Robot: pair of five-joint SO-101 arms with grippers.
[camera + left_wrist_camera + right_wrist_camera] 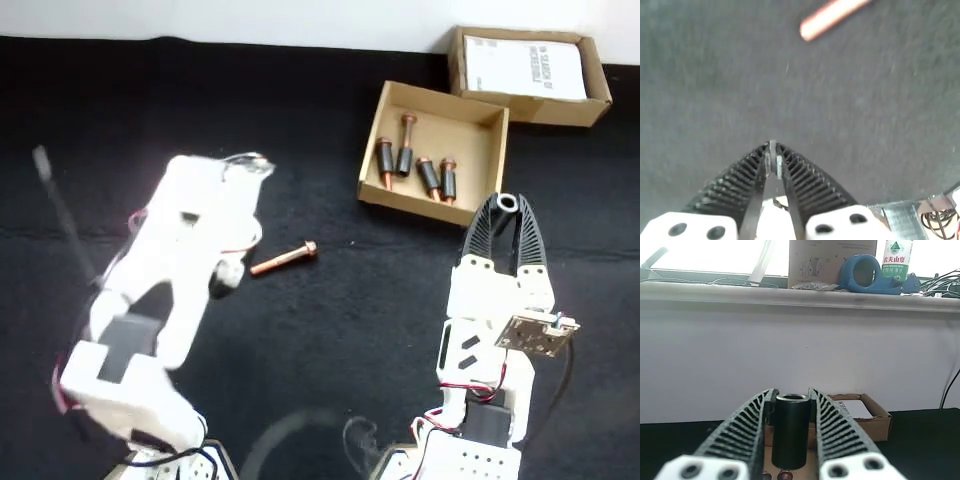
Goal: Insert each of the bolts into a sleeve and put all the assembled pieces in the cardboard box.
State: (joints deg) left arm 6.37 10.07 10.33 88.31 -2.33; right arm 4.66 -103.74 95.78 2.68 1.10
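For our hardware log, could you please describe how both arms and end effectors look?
The left arm and right arm have white shells, black servo blocks, red and black wires. The left end effector and right end effector have black ribbed tapering fingers on white mounts.

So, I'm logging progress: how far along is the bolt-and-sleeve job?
Done: four assembled pieces lie in the cardboard box. In hand: the right gripper holds a sleeve. Remaining: one bare bolt on the table, near the shut left gripper, needs inserting and boxing.
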